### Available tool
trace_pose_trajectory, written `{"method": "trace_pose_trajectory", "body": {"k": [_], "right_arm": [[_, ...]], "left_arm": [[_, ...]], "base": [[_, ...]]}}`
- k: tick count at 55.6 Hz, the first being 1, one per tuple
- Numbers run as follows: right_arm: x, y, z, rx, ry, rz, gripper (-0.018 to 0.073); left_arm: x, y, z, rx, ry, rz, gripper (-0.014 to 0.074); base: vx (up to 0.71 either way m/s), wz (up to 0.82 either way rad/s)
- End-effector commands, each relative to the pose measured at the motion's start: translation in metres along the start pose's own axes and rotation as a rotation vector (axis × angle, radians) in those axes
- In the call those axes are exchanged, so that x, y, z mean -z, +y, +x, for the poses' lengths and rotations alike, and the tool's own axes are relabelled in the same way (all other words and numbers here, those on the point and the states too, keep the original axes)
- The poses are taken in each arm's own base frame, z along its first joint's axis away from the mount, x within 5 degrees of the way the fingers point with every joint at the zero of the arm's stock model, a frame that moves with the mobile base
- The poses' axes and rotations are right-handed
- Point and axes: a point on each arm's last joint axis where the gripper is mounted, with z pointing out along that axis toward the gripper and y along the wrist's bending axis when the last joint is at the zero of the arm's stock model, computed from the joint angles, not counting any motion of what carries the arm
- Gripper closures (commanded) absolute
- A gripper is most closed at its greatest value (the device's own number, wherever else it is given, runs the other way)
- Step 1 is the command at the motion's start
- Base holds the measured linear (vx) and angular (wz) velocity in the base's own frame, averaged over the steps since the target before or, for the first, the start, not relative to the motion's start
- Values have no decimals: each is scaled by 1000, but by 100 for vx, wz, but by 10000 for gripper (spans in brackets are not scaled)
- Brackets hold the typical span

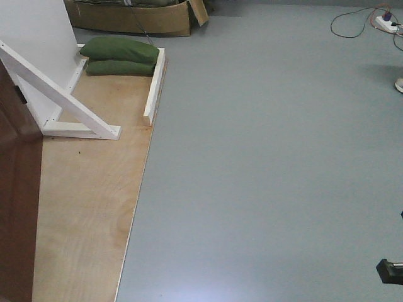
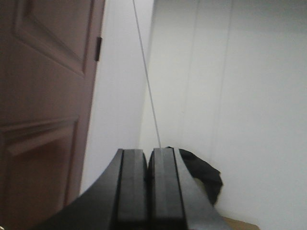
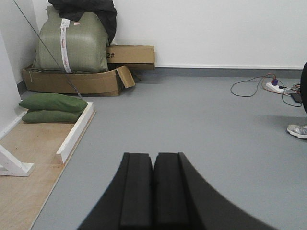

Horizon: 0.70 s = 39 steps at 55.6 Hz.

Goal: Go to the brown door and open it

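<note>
Now: brown door (image 1: 16,189) stands along the left edge of the plywood board (image 1: 88,207), and fills the left of the left wrist view. Left gripper (image 2: 148,191) closed on nothing, away from the door. Right gripper (image 3: 153,191) likewise closed, over grey floor (image 3: 216,124).
</note>
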Motion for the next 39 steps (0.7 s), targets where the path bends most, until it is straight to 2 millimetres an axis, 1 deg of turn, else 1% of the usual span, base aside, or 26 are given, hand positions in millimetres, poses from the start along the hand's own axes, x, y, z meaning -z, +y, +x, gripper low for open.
{"method": "trace_pose_trajectory", "body": {"k": [1,7,15,22,27,31,35,39], "right_arm": [[1,0,-6,9,-87,4,559],[1,0,-6,9,-87,4,559],[1,0,-6,9,-87,4,559],[1,0,-6,9,-87,4,559],[1,0,-6,9,-87,4,559],[1,0,-6,9,-87,4,559],[1,0,-6,9,-87,4,559],[1,0,-6,9,-87,4,559]], "left_arm": [[-1,3,-31,-48,-160,-44,603],[1,11,-50,-73,-227,-117,603],[6,26,-67,-16,-325,-242,603],[15,45,-76,160,-455,-401,603],[18,60,-76,287,-545,-517,603],[25,70,-78,398,-652,-606,603],[23,78,-80,475,-728,-678,603],[15,82,-85,495,-762,-704,603]], "base": [[0,0],[0,0],[0,0],[0,0],[0,0],[0,0],[0,0],[0,0]]}}
